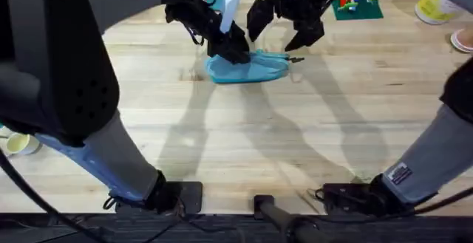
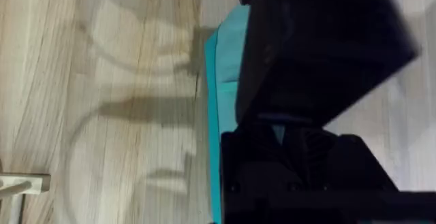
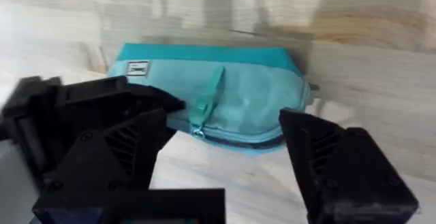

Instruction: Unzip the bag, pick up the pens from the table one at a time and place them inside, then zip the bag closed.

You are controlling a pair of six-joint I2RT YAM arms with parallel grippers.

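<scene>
A soft teal fabric pencil pouch (image 1: 247, 67) lies on the pale wooden surface (image 1: 244, 139). The left gripper (image 1: 230, 49) presses its end, fingers unclear. The right gripper (image 1: 299, 40) hovers wide-open; tugging the zipper could drag the pouch.

The light blue soft fabric pencil pouch (image 1: 247, 67) is partly hidden in the overhead view: the black left gripper (image 1: 230, 49) covers its left end. In the left wrist view, dark blurred gripper parts cover most of the pouch (image 2: 228, 60), leaving a teal strip cut off by the bottom edge. Whether the left gripper's fingers grip the pouch cannot be determined. Whether the pouch zipper (image 3: 204, 105) is open cannot be determined.
</scene>
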